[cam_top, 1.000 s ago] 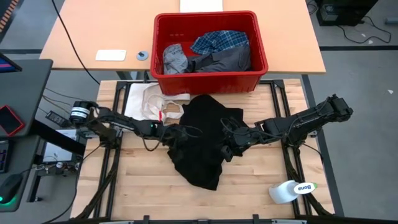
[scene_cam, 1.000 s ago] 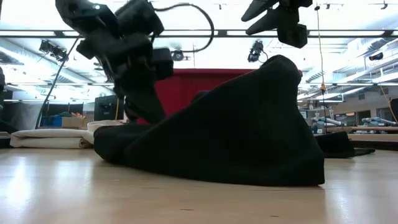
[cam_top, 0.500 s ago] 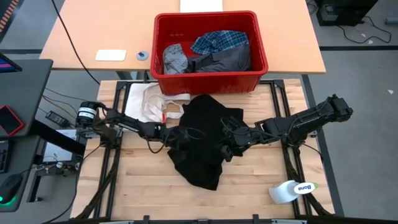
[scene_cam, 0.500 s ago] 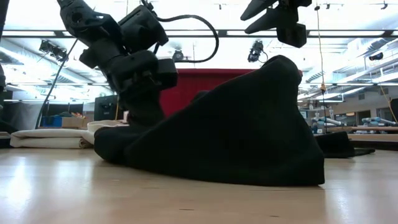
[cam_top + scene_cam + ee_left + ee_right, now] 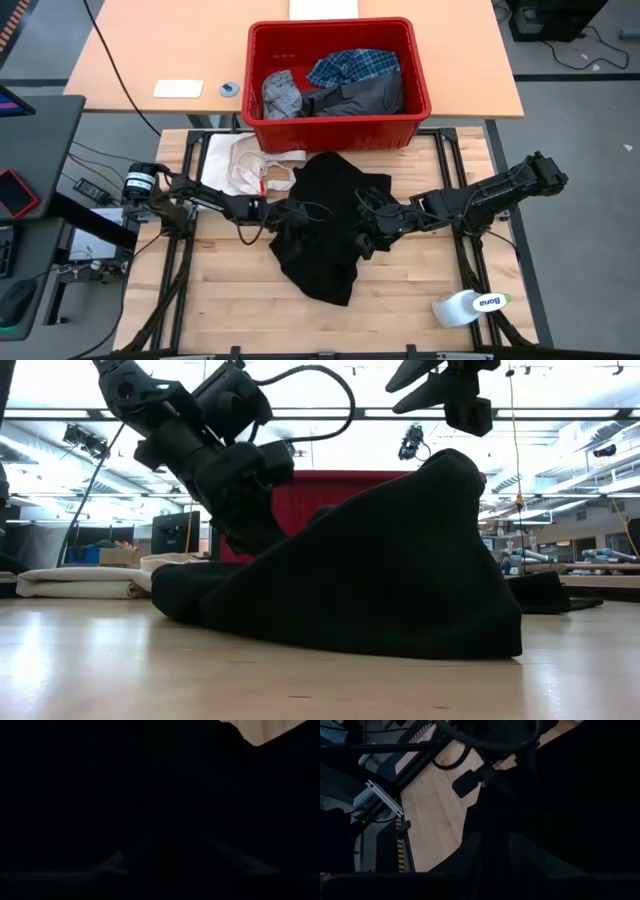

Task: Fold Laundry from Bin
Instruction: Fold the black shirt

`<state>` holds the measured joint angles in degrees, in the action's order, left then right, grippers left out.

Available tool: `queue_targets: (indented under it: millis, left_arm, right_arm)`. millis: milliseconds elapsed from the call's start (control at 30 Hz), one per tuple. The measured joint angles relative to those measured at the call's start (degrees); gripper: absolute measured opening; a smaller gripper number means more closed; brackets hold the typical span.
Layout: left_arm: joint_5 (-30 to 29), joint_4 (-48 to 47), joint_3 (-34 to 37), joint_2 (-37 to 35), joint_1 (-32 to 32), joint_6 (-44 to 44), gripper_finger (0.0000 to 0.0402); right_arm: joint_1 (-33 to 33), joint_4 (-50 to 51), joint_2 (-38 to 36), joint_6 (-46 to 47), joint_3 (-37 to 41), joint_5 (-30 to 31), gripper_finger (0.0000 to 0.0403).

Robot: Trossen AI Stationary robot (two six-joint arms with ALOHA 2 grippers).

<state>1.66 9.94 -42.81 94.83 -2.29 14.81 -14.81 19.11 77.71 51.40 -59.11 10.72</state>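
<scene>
A large black garment (image 5: 325, 230) lies in a heap in the middle of the wooden table. In the low view it rises like a tent (image 5: 400, 570) toward its right side. My right gripper (image 5: 365, 238) is part open and empty above that raised spot. My left gripper (image 5: 287, 215) is sunk into the garment's left edge (image 5: 255, 540), and its wrist view shows mostly dark cloth. The red bin (image 5: 262, 110) stands at the table's far edge. It holds a plaid shirt (image 5: 352, 66), a light grey piece (image 5: 282, 95) and a dark grey one (image 5: 365, 98). My right gripper hovers over the black garment (image 5: 455, 457) right of its middle. It comes slanting down from the table's right side. The cloth slopes taut from this peak, and its lower edges (image 5: 350, 645) rest on the table.
A cream-white cloth with strap loops (image 5: 245, 165) lies left of the garment, near the bin. A white bottle (image 5: 470, 305) lies at the near right corner. Bare wood shows along the near edge. A second table behind the bin carries small flat things (image 5: 178, 88).
My left arm's wrist has rolled and tipped further down while staying at the garment's left edge. The garment keeps its tent shape, with the peak still up.
</scene>
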Motion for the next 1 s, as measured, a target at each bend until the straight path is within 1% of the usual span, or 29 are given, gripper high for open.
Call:
queue_targets:
  millis: [67, 167, 233, 300, 433, 600, 767, 867, 933, 1000]
  left_arm:
    - [0.45, -1.05, 0.03, 0.76, -0.01, 0.25, 0.0196]
    - [4.1, -0.51, 0.01, 2.45, -0.01, 0.87, 0.0215]
    - [6.15, 0.14, 0.03, 3.19, -0.25, 0.96, 0.0217]
    - [6.76, -0.1, 0.03, 3.54, -0.76, 0.96, 0.0211]
    - [6.98, -0.11, 0.03, 3.54, -0.85, 0.57, 0.0178]
    - [7.08, 1.24, 0.03, 3.5, -0.78, 0.65, 0.0116]
    - [10.27, 6.05, 0.03, 3.37, -0.78, 0.9, 0.0052]
    - [11.44, 5.49, 0.03, 3.37, -0.78, 0.9, 0.0015]
    - [12.02, 4.39, 0.03, 3.37, -0.69, 0.9, 0.0006]
    - [12.15, 3.13, 0.03, 3.37, -0.65, 1.14, 0.0006]
  right_arm:
    - [0.12, 0.02, 0.0, -0.21, 0.0, 0.06, 0.0108]
    - [0.33, -0.06, -0.01, -0.43, 0.0, 0.08, 0.0108]
    - [0.33, -0.28, -0.02, -0.46, 0.0, 0.11, 0.0108]
    - [0.33, -0.22, 0.0, -0.41, 0.0, 0.11, 0.0108]
    - [0.33, -0.22, 0.0, -0.46, 0.0, 0.09, 0.0108]
    - [0.33, -0.2, 0.0, -0.48, 0.0, 0.09, 0.0108]
    - [0.33, -0.19, 0.0, -0.5, 0.0, 0.07, 0.0108]
    - [0.33, -0.17, 0.0, -0.44, 0.0, -0.33, 0.0108]
    - [0.33, -0.17, 0.0, -0.44, 0.0, -0.33, 0.0108]
    - [0.33, -0.17, 0.0, -0.42, 0.0, -0.35, 0.0108]
